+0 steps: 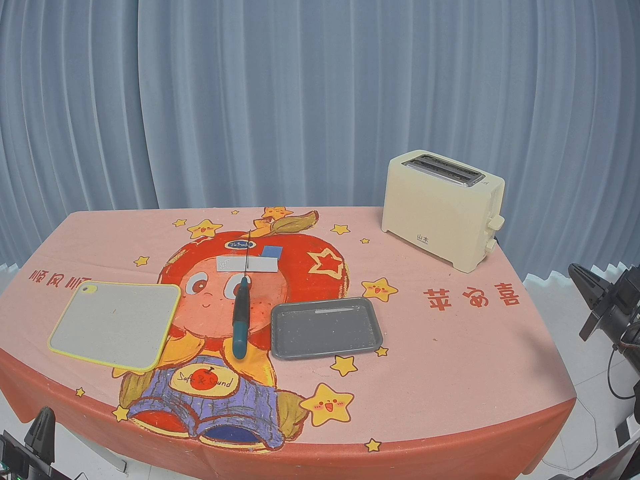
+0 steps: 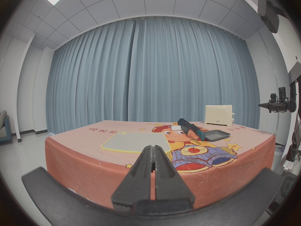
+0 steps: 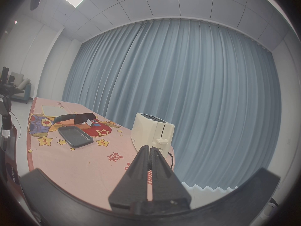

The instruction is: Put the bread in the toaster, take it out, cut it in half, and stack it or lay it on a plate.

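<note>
Both the left hand (image 2: 153,148) and the right hand (image 3: 149,148) are pressed together; we should spread the right one before approaching the toaster (image 1: 443,208) at two o'clock on the bench (image 1: 433,368).

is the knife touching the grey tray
Apart. In the head view a strip of tablecloth shows between the knife and the tray.
</note>
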Motion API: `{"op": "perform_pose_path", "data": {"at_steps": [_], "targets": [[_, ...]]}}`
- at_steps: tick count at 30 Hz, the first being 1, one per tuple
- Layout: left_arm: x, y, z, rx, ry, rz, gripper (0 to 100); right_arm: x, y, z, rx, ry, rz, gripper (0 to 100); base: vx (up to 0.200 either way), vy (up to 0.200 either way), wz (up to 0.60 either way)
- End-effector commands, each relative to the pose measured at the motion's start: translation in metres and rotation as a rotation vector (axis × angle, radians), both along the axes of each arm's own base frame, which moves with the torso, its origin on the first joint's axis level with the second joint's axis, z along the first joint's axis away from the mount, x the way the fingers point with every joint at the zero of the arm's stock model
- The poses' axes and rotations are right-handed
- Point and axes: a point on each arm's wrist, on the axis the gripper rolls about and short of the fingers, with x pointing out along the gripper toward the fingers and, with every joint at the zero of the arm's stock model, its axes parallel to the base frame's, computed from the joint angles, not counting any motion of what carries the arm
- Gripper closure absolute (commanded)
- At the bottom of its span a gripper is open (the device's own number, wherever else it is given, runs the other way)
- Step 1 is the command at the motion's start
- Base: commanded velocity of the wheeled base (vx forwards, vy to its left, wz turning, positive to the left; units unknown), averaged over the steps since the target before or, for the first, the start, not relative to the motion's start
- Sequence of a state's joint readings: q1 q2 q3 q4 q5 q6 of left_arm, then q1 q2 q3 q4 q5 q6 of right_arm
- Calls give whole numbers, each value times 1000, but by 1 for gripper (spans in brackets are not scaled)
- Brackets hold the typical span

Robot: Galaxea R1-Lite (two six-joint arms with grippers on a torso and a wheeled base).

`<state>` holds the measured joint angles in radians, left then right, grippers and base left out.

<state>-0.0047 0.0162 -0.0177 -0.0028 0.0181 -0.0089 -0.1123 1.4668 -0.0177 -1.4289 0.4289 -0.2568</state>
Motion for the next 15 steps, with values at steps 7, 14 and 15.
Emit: {"op": "perform_pose_path", "data": {"at_steps": [7, 14, 15], "targets": [[1, 0, -5, 0, 17, 0, 100, -2, 0, -4, 0, 22, 1, 100, 0, 0, 0], [1, 0, -5, 0, 17, 0, 100, -2, 1, -4, -17, 16, 5, 100, 0, 0, 0], [1, 0, -5, 0, 17, 0, 100, -2, 1, -4, -21, 16, 5, 100, 0, 0, 0]]}}
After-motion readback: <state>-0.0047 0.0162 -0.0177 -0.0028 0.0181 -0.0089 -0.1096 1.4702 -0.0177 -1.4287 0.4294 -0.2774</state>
